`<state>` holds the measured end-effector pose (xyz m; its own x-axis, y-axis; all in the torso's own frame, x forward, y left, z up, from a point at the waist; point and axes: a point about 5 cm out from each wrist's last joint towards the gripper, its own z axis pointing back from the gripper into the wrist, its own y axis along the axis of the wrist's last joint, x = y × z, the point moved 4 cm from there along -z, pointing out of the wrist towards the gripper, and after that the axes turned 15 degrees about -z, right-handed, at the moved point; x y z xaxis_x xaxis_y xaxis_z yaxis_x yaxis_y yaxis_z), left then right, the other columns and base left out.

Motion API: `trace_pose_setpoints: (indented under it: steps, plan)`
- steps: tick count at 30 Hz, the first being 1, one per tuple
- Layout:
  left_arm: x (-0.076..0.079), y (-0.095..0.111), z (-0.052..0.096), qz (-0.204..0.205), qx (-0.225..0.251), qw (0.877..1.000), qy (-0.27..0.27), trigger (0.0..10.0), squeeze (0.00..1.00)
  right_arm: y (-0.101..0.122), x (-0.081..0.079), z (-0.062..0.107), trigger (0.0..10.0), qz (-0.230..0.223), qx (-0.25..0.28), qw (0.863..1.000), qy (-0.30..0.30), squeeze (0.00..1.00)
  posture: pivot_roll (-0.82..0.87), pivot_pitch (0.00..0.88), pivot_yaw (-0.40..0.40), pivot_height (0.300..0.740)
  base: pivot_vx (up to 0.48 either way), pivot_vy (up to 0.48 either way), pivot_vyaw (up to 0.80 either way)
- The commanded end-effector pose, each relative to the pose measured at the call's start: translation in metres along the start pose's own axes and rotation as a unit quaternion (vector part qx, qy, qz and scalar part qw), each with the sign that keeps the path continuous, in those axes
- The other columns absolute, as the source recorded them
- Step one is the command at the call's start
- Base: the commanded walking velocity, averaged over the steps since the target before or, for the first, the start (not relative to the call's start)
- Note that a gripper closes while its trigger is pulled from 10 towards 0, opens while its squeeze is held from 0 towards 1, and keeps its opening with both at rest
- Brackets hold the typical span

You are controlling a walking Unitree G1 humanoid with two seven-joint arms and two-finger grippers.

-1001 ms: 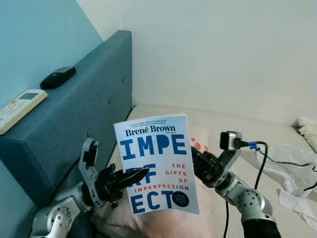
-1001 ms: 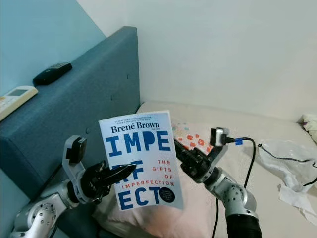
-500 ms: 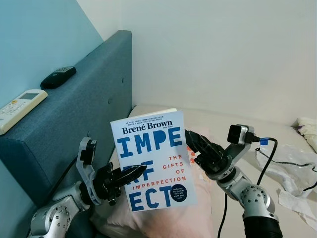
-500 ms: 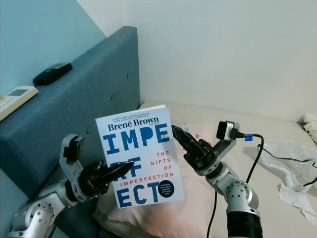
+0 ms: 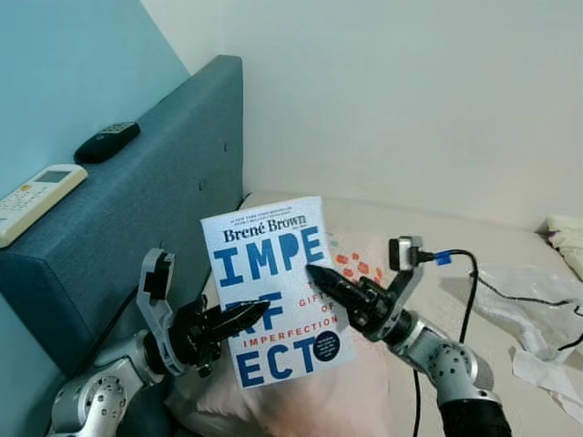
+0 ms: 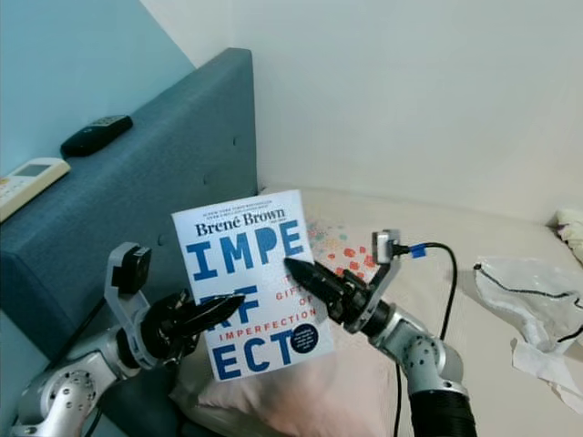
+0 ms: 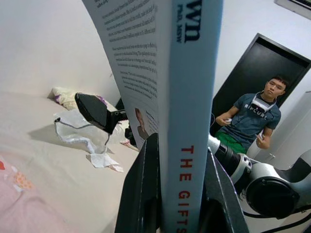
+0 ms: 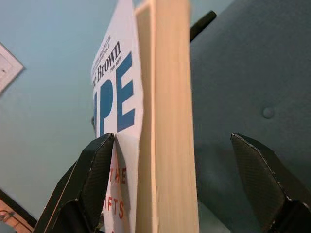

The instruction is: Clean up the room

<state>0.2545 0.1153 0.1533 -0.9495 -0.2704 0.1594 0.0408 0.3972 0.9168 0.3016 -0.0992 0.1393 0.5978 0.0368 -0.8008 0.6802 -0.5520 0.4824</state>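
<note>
A white paperback book (image 5: 269,259) with big blue letters stands upright above a pink pillow (image 5: 301,405). My left gripper (image 5: 239,320) is shut on its lower spine edge; the left wrist view shows the spine (image 7: 189,73) pinched between both fingers (image 7: 141,194). My right gripper (image 5: 319,278) is open and straddles the book's opposite, page-side edge. One finger (image 6: 305,273) lies across the front cover and the other is hidden behind it. In the right wrist view the page edge (image 8: 163,97) stands between the wide-apart fingers (image 8: 97,179).
A blue padded headboard (image 5: 173,182) runs along the left, with a black remote (image 5: 107,141) and a white remote (image 5: 32,196) on top. A crumpled clear plastic bag (image 5: 528,291) and a black cable lie on the bed at right. A seated person (image 7: 250,121) is behind me.
My right gripper has come forward from behind the book, and one finger now crosses the front cover. The book, still in my left gripper, has tilted slightly.
</note>
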Motion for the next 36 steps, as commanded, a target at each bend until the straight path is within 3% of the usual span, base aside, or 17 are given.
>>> trace_pose_setpoints:
  steps: [1, 2, 3, 4, 5, 19, 36]
  plan:
    - [0.007, 0.012, -0.009, -0.016, 0.024, 0.999, -0.028, 10.0, 0.00, -0.012, 0.007, -0.001, 10.0, -0.008, -0.025, 0.999, -0.022, 0.00, -0.01, 0.000, -0.074, 0.708, 0.000, 0.000, 0.00]
    - [0.007, 0.013, -0.010, -0.018, 0.023, 0.999, -0.030, 10.0, 0.00, -0.011, 0.007, -0.001, 9.4, -0.012, -0.023, 0.999, -0.025, 0.00, -0.01, 0.000, -0.074, 0.708, 0.000, 0.000, 0.00]
    - [0.008, 0.013, -0.010, -0.019, 0.023, 0.999, -0.032, 10.0, 0.00, -0.010, 0.008, 0.000, 1.0, -0.018, -0.020, 0.999, -0.026, 0.00, -0.01, 0.000, -0.074, 0.708, 0.000, 0.000, 0.00]
    - [0.008, 0.013, -0.010, -0.019, 0.023, 0.999, -0.032, 10.0, 0.00, -0.010, 0.008, 0.000, 1.0, -0.018, -0.020, 0.999, -0.026, 0.00, -0.01, 0.000, -0.074, 0.708, 0.000, 0.000, 0.00]
    - [0.009, 0.014, -0.011, -0.020, 0.023, 0.999, -0.035, 10.0, 0.00, -0.009, 0.006, 0.000, 0.0, -0.022, -0.020, 0.999, -0.021, 0.00, -0.01, 0.000, -0.077, 0.708, 0.000, 0.000, 0.00]
    - [0.010, 0.013, -0.013, -0.018, 0.023, 0.999, -0.043, 10.0, 0.00, -0.003, -0.005, 0.002, 0.0, -0.038, -0.003, 0.999, 0.017, 0.00, -0.01, 0.000, -0.077, 0.708, 0.000, 0.000, 0.00]
    - [-0.006, -0.002, -0.018, -0.026, -0.004, 1.000, -0.001, 10.0, 0.00, -0.038, -0.015, -0.001, 0.0, -0.096, -0.063, 0.992, 0.046, 0.00, -0.02, 0.000, -0.076, 0.708, 0.000, 0.000, 0.00]
